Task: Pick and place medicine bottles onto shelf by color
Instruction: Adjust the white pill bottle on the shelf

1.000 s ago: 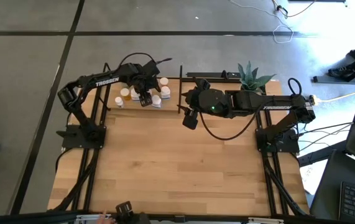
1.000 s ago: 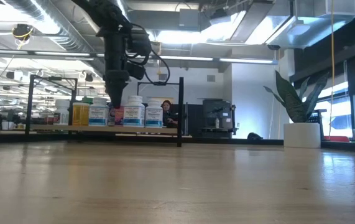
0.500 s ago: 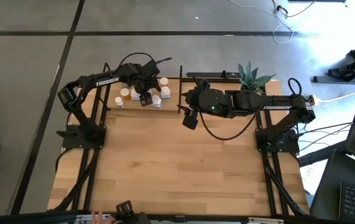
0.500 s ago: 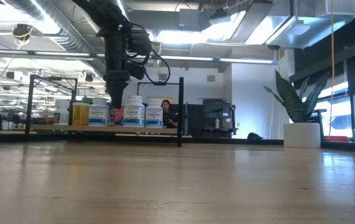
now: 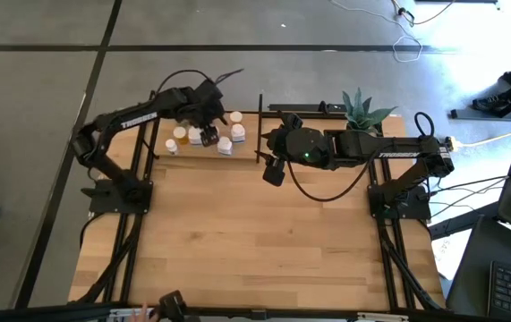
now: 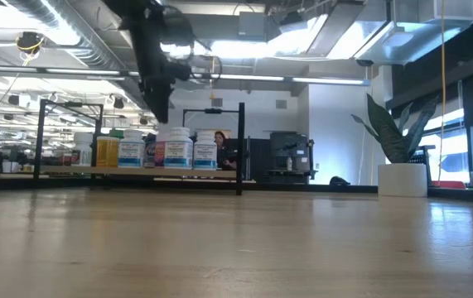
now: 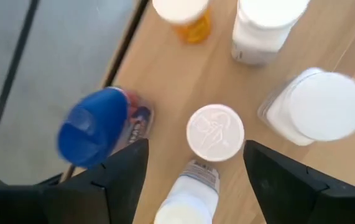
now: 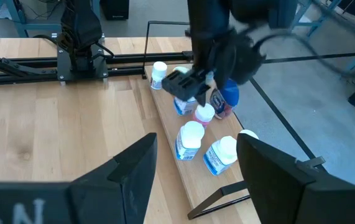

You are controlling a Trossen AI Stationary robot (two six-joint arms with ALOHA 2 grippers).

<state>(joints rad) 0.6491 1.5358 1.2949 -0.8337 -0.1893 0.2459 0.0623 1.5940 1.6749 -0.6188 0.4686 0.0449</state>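
Left tool (image 5: 207, 134): fingers apart, holding nothing, hanging over the bottle cluster on the shelf (image 5: 203, 153); in the low view it sits clear above the caps.
Under it: the white-cap bottle (image 7: 215, 132) stands upright on the shelf, centred between the two fingers in the left wrist view and touched by neither.
Neighbours: blue bottle (image 7: 96, 126) just beside that white cap, at the shelf's edge; two white-cap bottles (image 7: 319, 109) close on the other side; an orange bottle (image 7: 189, 17) farther along the shelf.
Right tool (image 5: 273, 170): parked over the tabletop (image 5: 264, 241), just off the shelf's end; fingers apart, nothing between them.
Step in hand, as I judge it: releasing and clearing away from the white-cap bottle on the shelf.
How to do it well: lift straight up with the fingers wide until they are well above every cap; only then move sideways.
Why: bottles are crowded, and a slanted exit could clip the blue bottle, which has little shelf behind it.
Check: white cap is level and the bottle is not leaning on a neighbour.
Plant (image 5: 362, 112): well apart from the shelf, no concern.
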